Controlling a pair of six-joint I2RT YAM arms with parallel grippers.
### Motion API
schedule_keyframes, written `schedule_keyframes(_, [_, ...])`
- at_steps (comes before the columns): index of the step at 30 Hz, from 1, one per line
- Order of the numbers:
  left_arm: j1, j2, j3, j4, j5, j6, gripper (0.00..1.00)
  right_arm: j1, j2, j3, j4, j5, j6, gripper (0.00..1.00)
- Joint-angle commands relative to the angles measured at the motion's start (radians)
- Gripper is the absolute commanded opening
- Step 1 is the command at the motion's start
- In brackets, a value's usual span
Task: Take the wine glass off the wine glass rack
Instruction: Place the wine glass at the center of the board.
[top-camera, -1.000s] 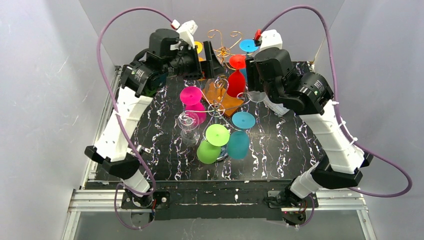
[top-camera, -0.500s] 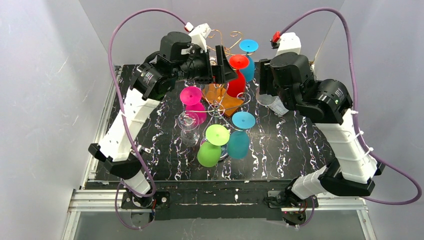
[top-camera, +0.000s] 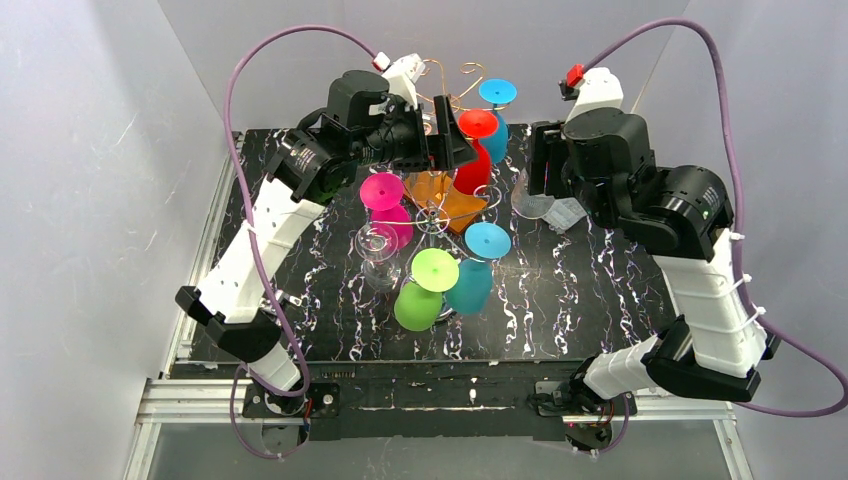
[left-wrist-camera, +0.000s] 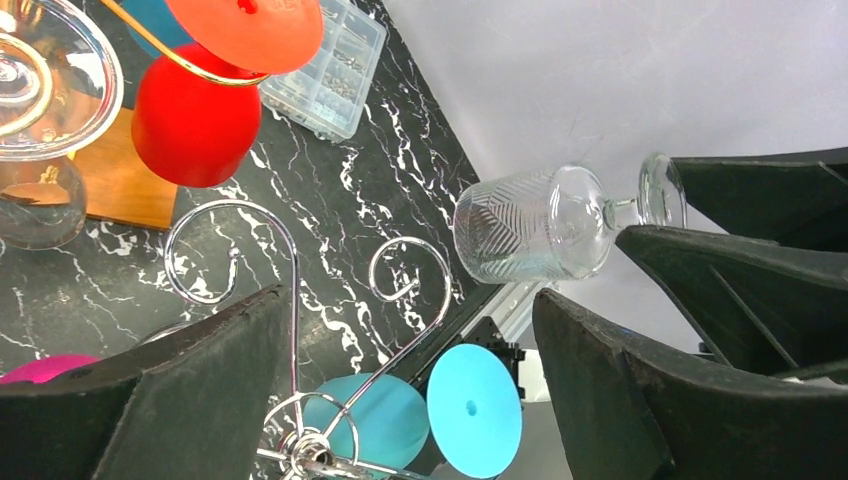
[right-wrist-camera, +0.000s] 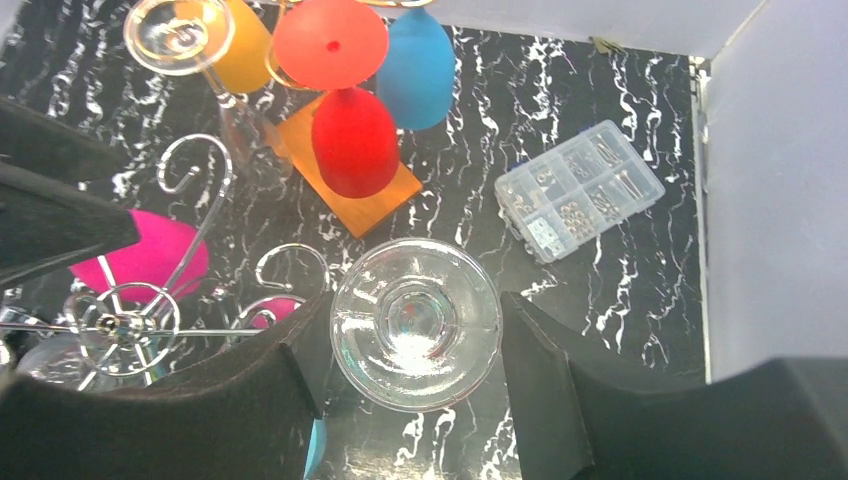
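1. Black with white veins, the table (top-camera: 560, 300) is carrying the wine glass rack (top-camera: 432, 215) at its middle.
2. On the rack's near side, a green glass (top-camera: 417, 305) and a teal glass (top-camera: 470, 287) are hanging bowl-down from the lower arms.
3. Just left of the pole, a clear glass (top-camera: 378, 262) is hanging, with a pink glass (top-camera: 383, 192) beyond it.
4. Right of the rack and apart from every wire arm, the right gripper (right-wrist-camera: 412, 305) is clamping its fingers (right-wrist-camera: 540, 380) on the wine glass (right-wrist-camera: 415, 322), whose bowl is pointing away from the palm.
5. Just right of that glass, a clear parts box (right-wrist-camera: 580, 190) is lying on the table.
6. Beyond the pole, an orange block (right-wrist-camera: 385, 208) is lying flat.
7. At the far side, the left gripper (left-wrist-camera: 410, 298) is hovering with its fingers (left-wrist-camera: 180, 390) spread wide and nothing between them, just left of a red glass (top-camera: 472, 168) that is hanging from the upper tier.
8. Farthest back, a blue glass (top-camera: 497, 92) is hanging behind the red one.
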Motion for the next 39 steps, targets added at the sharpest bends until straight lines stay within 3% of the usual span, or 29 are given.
schedule_keyframes(1, [-0.004, -0.053, -0.013, 0.054, 0.022, -0.070, 0.88, 0.001, -0.002, 0.084, 0.101, -0.021, 0.022, 0.38])
schedule_keyframes(15, [0.005, -0.061, -0.127, 0.248, 0.078, -0.375, 0.74, 0.001, -0.023, 0.076, 0.267, -0.006, 0.038, 0.38])
schedule_keyframes(39, [0.037, -0.124, -0.417, 0.717, 0.205, -0.805, 0.75, 0.001, -0.082, 0.004, 0.435, -0.005, 0.068, 0.38])
